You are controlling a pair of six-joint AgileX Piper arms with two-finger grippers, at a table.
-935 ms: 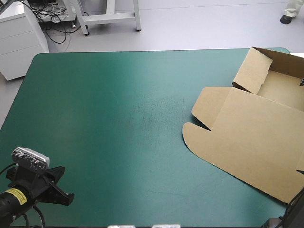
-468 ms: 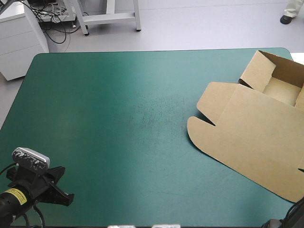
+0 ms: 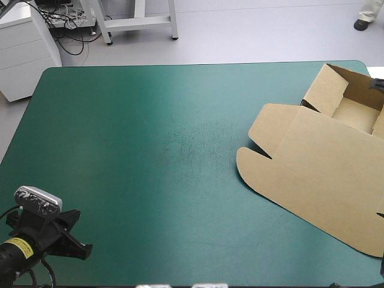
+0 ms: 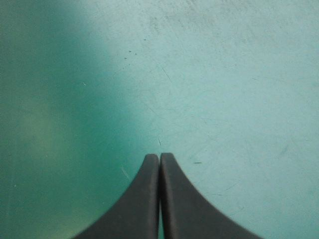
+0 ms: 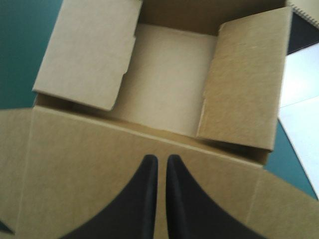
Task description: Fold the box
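The box (image 3: 336, 201) lies at the right of the frame on the table (image 3: 138, 150) and runs off the right edge. Its tray (image 3: 354, 114), walls up, is in the upper right corner. Its lid (image 3: 312, 162) lies flat toward the lower right, with rounded ears (image 3: 253, 165) pointing to the centre. The left pincer (image 4: 159, 157) is closed on nothing, in the lower left corner over bare cover, well apart from the box. The right pincer (image 5: 162, 158) hangs over the lid, just short of the hinge crease. Its fingers are all but together and grip nothing that shows. The tray lies ahead of it, side flaps (image 5: 89, 50) turned inward. The board looks light and stiff, likely to bend only at its creases and to slide if pushed. A thin free edge, such as an ear or the lid's rim, seems the best hold, pinched lightly; a hard squeeze could crush a wall.
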